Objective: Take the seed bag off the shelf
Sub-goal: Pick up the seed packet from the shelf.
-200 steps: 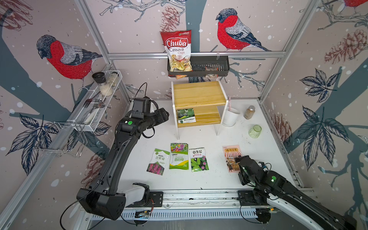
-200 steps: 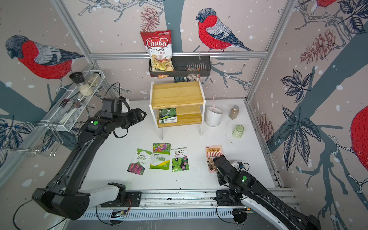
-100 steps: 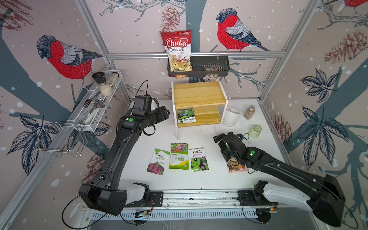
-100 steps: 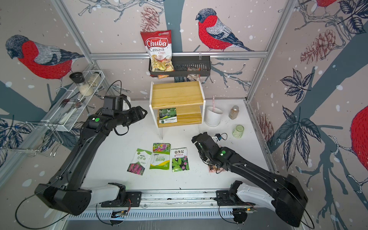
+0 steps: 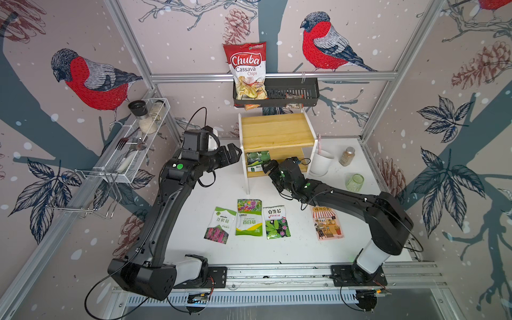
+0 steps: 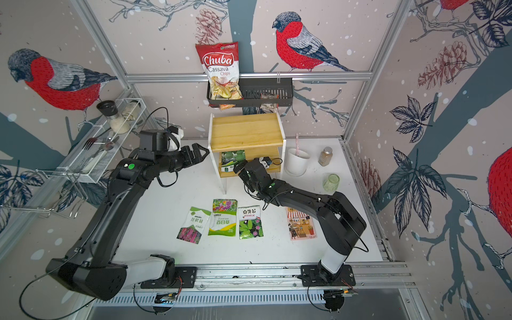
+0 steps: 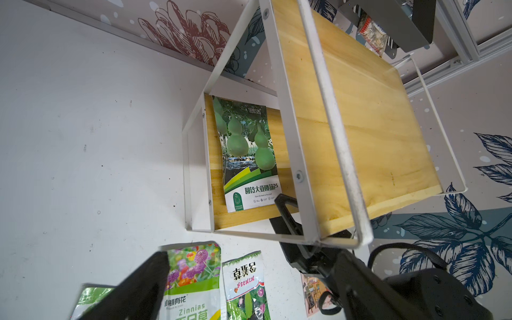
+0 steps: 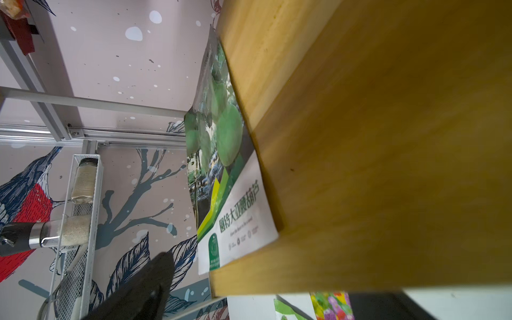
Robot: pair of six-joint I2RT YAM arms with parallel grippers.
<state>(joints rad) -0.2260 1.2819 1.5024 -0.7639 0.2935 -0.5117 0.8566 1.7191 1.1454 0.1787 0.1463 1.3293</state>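
The seed bag (image 7: 246,155) is a flat, glossy rectangular packet printed with green gourds, with a white band of lettering at its front end. It lies flat on the lower board (image 7: 243,219) of the shelf (image 5: 277,130), directly ahead of the right jaws, and its white end reaches almost to the board's front edge. The boards are smooth, pale yellow wood with visible grain. The side frames are thin white metal.

The right jaws stand wide open at the open front of the lower tier and hold nothing. In the left wrist view one black fingertip (image 7: 280,199) sits just beside the bag's front corner, but I cannot tell whether it touches. In the right wrist view the bag (image 8: 221,171) lies beyond the other finger (image 8: 138,291), apart from it.

The left jaws are also spread wide and empty. They hang in the air outside the shelf's white leg (image 5: 245,177), which stands between them and the bag.

The top board overhangs the bag closely, so the front is the free way in for the right jaws. Under them the white tabletop (image 5: 227,191) is bare as far forward as a row of loose packets (image 5: 248,219). A white cup (image 5: 321,163) stands on the far side of the right jaws from the bag, outside the shelf.
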